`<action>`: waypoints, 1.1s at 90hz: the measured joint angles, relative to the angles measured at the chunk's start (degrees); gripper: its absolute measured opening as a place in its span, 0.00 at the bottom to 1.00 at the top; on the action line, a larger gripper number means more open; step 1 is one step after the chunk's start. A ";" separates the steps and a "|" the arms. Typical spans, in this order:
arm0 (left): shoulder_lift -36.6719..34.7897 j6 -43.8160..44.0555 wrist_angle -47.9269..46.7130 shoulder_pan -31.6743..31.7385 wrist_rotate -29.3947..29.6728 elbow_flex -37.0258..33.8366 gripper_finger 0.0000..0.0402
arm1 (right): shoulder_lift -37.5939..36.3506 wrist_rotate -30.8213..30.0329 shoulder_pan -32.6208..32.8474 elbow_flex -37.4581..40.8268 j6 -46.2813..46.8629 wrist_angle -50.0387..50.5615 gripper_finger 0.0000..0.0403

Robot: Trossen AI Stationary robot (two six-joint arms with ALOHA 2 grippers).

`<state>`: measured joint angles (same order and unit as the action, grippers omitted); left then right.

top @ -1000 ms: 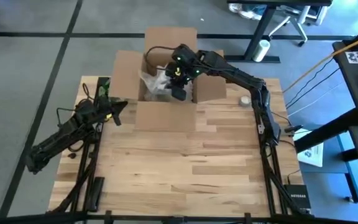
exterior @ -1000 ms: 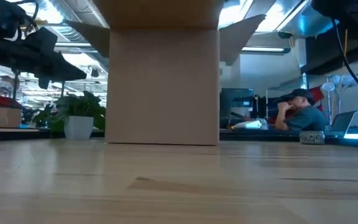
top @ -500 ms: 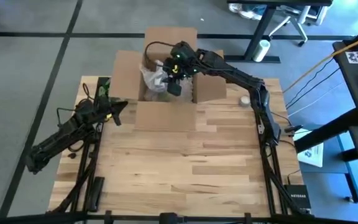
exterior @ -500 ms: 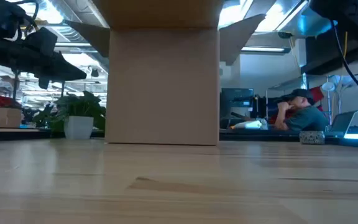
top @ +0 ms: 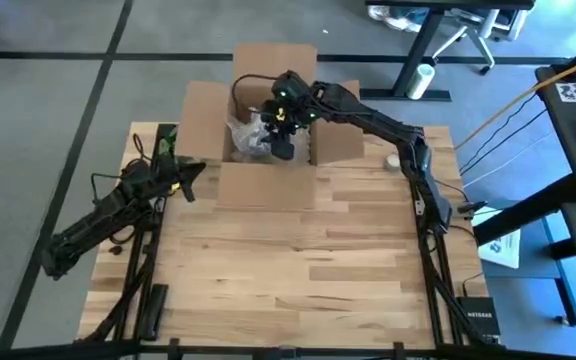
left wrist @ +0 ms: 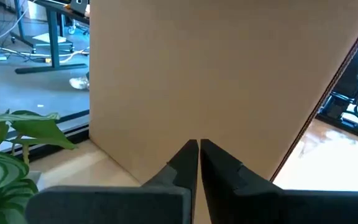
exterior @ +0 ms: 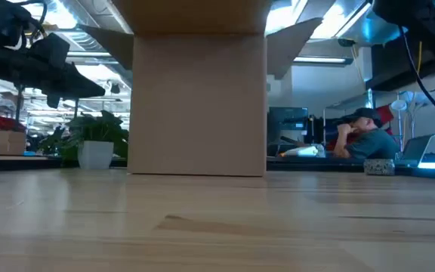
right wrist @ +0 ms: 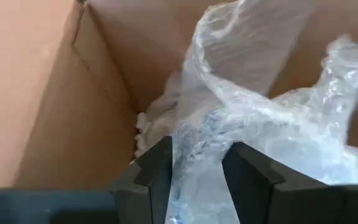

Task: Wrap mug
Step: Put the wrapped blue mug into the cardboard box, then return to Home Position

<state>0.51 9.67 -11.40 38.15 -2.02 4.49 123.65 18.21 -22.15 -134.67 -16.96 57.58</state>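
An open cardboard box stands at the table's far middle, its flaps spread out. Crumpled clear bubble wrap lies inside it. The mug is hidden; I cannot tell whether it is inside the wrap. My right gripper reaches down into the box and is shut on the wrap. My left gripper waits shut at the box's left side, pointing at the box's outer wall and touching nothing. My right gripper pinches a bunched fold of the bubble wrap between its two fingers, several layers together. It comes from above, slanting down into the box. The rest of the wrap spreads beyond the fingers toward the box's inner corner and lies in the box.
A small white round thing lies on the table right of the box. A potted plant stands at the far left corner. A person sits beyond the table. The near half of the wooden table is bare.
My right gripper rose a little with the bubble wrap above the box and has come back down into it, still shut on the wrap. The wrap was lifted with it and has sunk back into the box.
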 joint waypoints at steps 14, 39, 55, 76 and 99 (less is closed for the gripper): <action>0.00 -0.01 0.00 -0.02 -0.01 0.00 0.00 | 0.18 -1.45 0.00 -0.02 -1.23 0.87 0.30; 0.02 0.00 0.01 -0.02 0.00 0.00 0.00 | -2.32 -5.98 -0.04 -0.22 -1.96 0.70 0.30; 0.00 -0.01 0.00 -0.02 0.00 0.00 0.00 | -4.89 -8.47 0.00 -0.25 -2.00 0.46 0.30; 0.00 0.00 0.00 -0.02 -0.02 0.00 0.00 | -7.20 -11.95 0.00 -0.40 -1.46 1.62 0.30; 0.00 -0.01 0.00 -0.02 -0.02 0.00 0.00 | -10.53 -17.99 0.00 -0.33 3.49 16.54 0.29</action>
<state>0.51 9.66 -11.40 38.13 -2.04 4.49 113.12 0.21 -22.15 -135.00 -13.46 74.12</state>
